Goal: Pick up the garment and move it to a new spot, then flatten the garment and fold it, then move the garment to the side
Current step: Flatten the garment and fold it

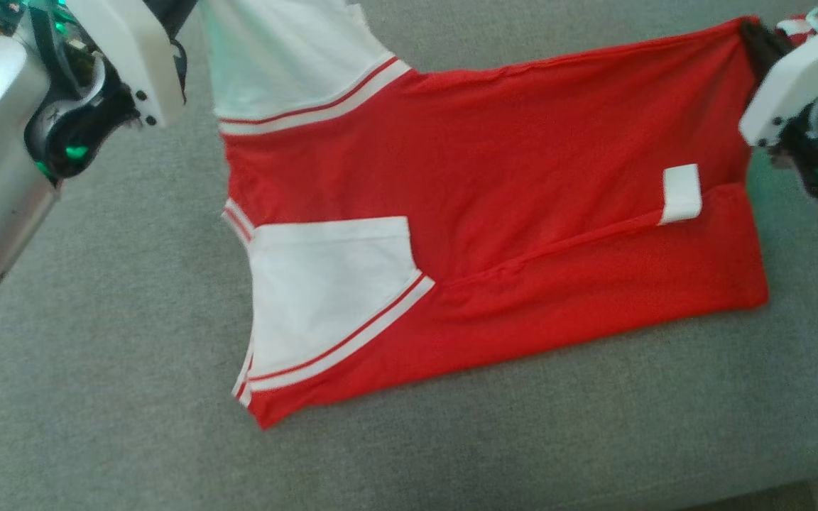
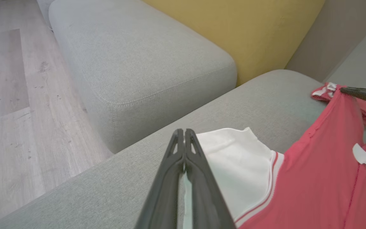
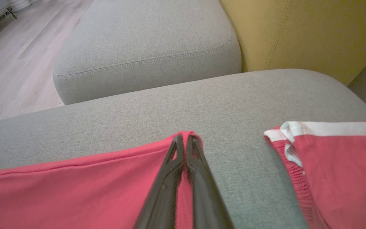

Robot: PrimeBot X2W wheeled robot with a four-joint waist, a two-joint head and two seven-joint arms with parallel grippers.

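The garment (image 1: 522, 184) is a red top with white sleeves, spread across the grey sofa cushion (image 1: 96, 319). My left gripper (image 2: 184, 133) is shut, with a strip of pale cloth pinched between its fingers; the white sleeve (image 2: 233, 165) lies just right of them. That sleeve (image 1: 274, 57) rises toward the left arm at the top of the head view. My right gripper (image 3: 184, 137) is shut on the garment's red far corner (image 3: 189, 133). From the head view it (image 1: 755, 37) holds that corner at the upper right. A white tag (image 1: 682, 193) shows on the red cloth.
A second red piece with a white band (image 3: 335, 165) lies on the cushion just right of the right gripper. Beyond are another grey cushion (image 3: 145, 41), a yellow backrest (image 3: 303, 35) and wooden floor (image 2: 8, 111) to the left.
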